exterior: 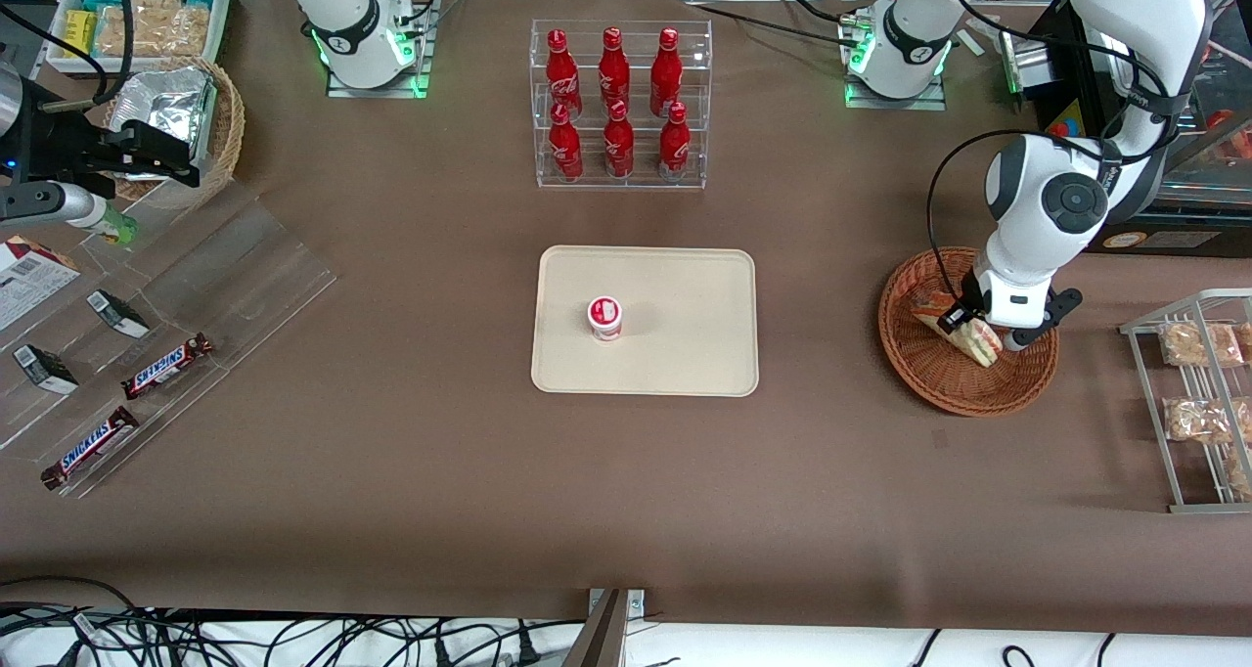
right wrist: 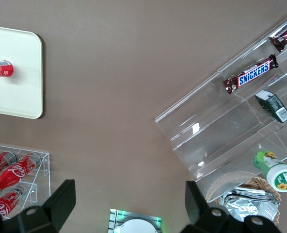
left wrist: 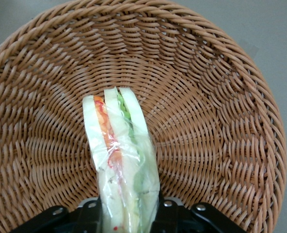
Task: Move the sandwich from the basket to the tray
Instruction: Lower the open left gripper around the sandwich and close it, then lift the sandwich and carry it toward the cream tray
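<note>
The sandwich (exterior: 963, 333), a clear-wrapped wedge with white bread and green and red filling, lies in the reddish-brown wicker basket (exterior: 929, 369) toward the working arm's end of the table. My left gripper (exterior: 978, 334) is down in the basket, its two black fingers closed against the sandwich's sides. In the left wrist view the sandwich (left wrist: 121, 165) stands on edge between the fingers (left wrist: 87, 216), over the basket's woven floor (left wrist: 201, 121). The cream-beige tray (exterior: 685, 295) lies at the table's middle, also seen in the right wrist view (right wrist: 17, 97).
A small red-and-white cup (exterior: 604, 317) stands on the tray. A clear rack of red bottles (exterior: 619, 105) stands farther from the camera than the tray. A wire rack with snack packets (exterior: 1198, 393) is beside the basket. A clear stepped display with Snickers bars (exterior: 166, 366) lies toward the parked arm's end.
</note>
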You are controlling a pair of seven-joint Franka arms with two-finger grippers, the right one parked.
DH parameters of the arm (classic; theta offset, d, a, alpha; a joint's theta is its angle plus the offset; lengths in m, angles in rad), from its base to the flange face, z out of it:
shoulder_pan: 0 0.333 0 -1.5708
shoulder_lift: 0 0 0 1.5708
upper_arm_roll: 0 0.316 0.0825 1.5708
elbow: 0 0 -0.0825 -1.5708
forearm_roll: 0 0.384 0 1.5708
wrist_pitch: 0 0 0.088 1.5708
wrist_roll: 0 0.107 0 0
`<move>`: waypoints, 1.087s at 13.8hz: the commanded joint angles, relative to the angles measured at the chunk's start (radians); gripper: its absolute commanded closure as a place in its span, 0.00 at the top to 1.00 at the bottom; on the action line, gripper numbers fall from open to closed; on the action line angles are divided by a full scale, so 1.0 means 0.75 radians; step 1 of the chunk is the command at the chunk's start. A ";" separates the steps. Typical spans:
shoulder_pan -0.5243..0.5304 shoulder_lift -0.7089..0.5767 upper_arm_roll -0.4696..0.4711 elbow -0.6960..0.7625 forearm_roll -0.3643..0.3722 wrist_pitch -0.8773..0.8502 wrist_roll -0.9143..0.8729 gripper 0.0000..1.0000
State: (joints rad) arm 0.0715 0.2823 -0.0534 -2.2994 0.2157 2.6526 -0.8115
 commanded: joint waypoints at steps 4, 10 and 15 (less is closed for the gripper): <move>0.001 -0.102 -0.015 0.012 0.070 -0.088 -0.008 0.00; 0.003 -0.151 -0.092 0.337 -0.023 -0.640 0.202 0.00; -0.014 -0.135 -0.137 0.666 -0.183 -1.061 0.352 0.00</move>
State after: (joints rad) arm 0.0645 0.1635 -0.1417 -1.8893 0.1219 1.9511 -0.6002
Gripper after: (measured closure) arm 0.837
